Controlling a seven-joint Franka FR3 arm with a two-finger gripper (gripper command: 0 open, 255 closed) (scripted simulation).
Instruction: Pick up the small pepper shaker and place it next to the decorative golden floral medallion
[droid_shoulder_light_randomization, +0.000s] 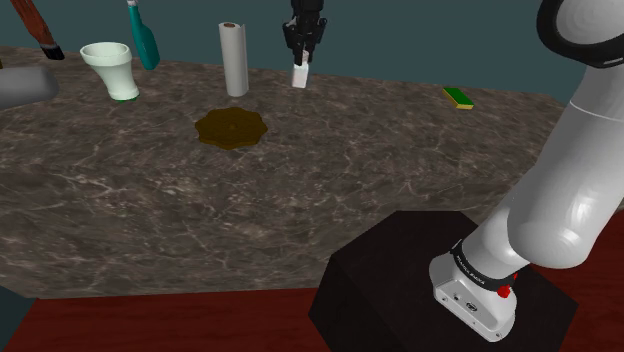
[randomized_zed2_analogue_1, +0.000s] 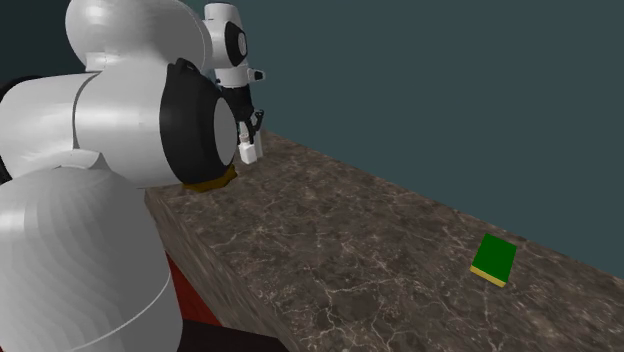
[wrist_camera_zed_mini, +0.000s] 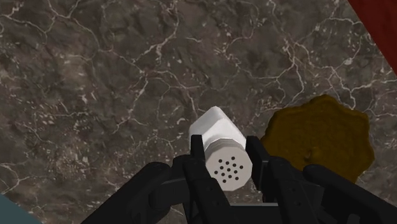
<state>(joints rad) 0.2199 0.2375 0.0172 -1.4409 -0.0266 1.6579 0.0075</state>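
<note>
Clearly the black gripper (droid_shoulder_light_randomization: 302, 62) is pinching the small pepper shaker (droid_shoulder_light_randomization: 299, 75): in the wrist view its two fingers (wrist_camera_zed_mini: 198, 167) press against either side of the shaker (wrist_camera_zed_mini: 219, 143), just under the perforated grey cap, and the white body points away towards the counter. In the shoulder view the shaker hangs upright from the gripper over the far part of the dark veined marble counter (droid_shoulder_light_randomization: 350, 190); whether its base touches the stone I cannot tell.

The golden floral medallion (droid_shoulder_light_randomization: 229, 128) lies flat on the counter, nearer than the shaker and towards the shoulder view's left, apart from it. In the wrist view the medallion (wrist_camera_zed_mini: 321, 137) lies just beside the gripper (wrist_camera_zed_mini: 228, 162), with bare marble between it and the shaker.

Along the far edge, to the shoulder view's left of the shaker, stands a white paper roll (droid_shoulder_light_randomization: 234, 59), then a teal bottle (droid_shoulder_light_randomization: 144, 35) and a white footed cup (droid_shoulder_light_randomization: 113, 68). A green and yellow sponge (droid_shoulder_light_randomization: 458, 96) lies well apart on the shoulder view's right.

From the second exterior view the gripper (randomized_zed2_analogue_1: 248, 140) holds the shaker (randomized_zed2_analogue_1: 247, 150) above the far end of the counter, close to the medallion's edge (randomized_zed2_analogue_1: 210, 183), and the sponge (randomized_zed2_analogue_1: 494, 259) lies nearer, on that view's right
</note>
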